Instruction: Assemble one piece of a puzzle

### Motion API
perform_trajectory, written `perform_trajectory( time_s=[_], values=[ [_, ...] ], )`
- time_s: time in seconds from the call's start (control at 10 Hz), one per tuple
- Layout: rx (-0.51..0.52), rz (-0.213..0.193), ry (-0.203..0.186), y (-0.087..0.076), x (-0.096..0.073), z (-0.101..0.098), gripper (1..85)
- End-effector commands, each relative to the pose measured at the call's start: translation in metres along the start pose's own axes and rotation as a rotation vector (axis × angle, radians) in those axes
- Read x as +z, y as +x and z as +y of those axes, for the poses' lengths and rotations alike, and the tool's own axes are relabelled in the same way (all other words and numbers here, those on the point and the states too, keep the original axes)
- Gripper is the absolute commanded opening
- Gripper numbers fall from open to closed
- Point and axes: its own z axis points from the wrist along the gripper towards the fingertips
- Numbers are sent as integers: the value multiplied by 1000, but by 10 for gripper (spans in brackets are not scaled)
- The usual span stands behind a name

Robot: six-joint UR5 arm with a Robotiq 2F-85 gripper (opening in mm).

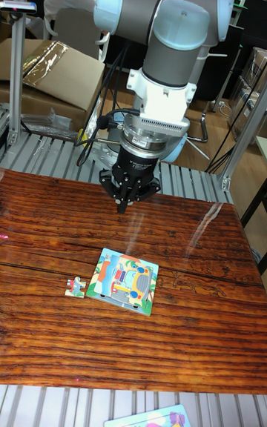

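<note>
A square puzzle board with a colourful bus picture lies on the wooden table, a little left of centre. A small loose puzzle piece rests on the table just left of the board, close to its lower left corner. My gripper hangs above the table behind the board, pointing down, well clear of both. Its fingers appear closed together with nothing between them.
Another colourful puzzle board pokes in at the bottom edge. Cardboard boxes and a metal frame post stand at the back left. A person sits behind the arm. A metal post rises at the right.
</note>
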Motion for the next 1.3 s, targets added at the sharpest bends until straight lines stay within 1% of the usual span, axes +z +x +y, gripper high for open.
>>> perform_trajectory(
  time_s=[0.0, 0.3, 0.4, 0.5, 0.6, 0.8, 1.0, 1.1, 1.2],
  values=[
    [12, -3, -40, -1, -1, 10, 13],
    [12, -44, -40, -12, -2, 10, 13],
    [20, -42, -32, -11, -2, 8, 13],
    [25, -29, -1, -8, 0, -1, 13],
    [23, -28, -1, -7, 3, -2, 13],
    [60, -22, -42, -5, 2, 11, 13],
    [108, -32, -67, -8, 2, 17, 13],
    [109, -15, -69, -4, 2, 18, 13],
    [104, -10, -67, -3, 2, 17, 13]
  ],
)
